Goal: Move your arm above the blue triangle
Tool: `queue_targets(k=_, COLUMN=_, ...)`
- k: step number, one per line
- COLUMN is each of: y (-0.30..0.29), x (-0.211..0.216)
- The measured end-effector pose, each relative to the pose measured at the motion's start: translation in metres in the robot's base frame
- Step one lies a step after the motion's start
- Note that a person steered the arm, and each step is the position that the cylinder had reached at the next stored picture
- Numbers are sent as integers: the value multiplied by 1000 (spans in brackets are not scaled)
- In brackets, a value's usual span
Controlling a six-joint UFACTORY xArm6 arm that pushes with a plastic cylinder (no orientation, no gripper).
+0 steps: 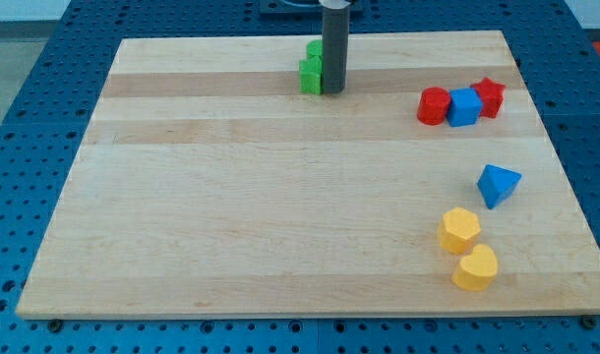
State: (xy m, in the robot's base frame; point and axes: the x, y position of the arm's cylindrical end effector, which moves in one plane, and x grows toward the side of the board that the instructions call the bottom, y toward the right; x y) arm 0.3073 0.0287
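The blue triangle point(498, 185) lies near the view's right edge of the wooden board point(231, 197), a little below mid-height. My rod comes down at the view's top centre and my tip point(332, 91) rests on the board right beside two green blocks point(311, 69), touching their right side. The tip is far to the upper left of the blue triangle.
A red cylinder point(434, 105), a blue cube point(464, 107) and a red star-like block point(489, 96) sit in a row at the upper right. A yellow hexagon point(458, 229) and a yellow heart-like block point(475, 267) lie below the blue triangle.
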Motion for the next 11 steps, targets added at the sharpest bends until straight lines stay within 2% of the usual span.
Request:
queue_targets(k=1, y=0, x=14)
queue_targets(k=3, y=0, x=86)
queue_targets(k=4, y=0, x=106)
queue_targets(k=6, y=0, x=107)
queue_targets(k=7, y=54, x=120)
queue_targets(k=9, y=88, x=147)
queue_targets(k=11, y=159, x=137)
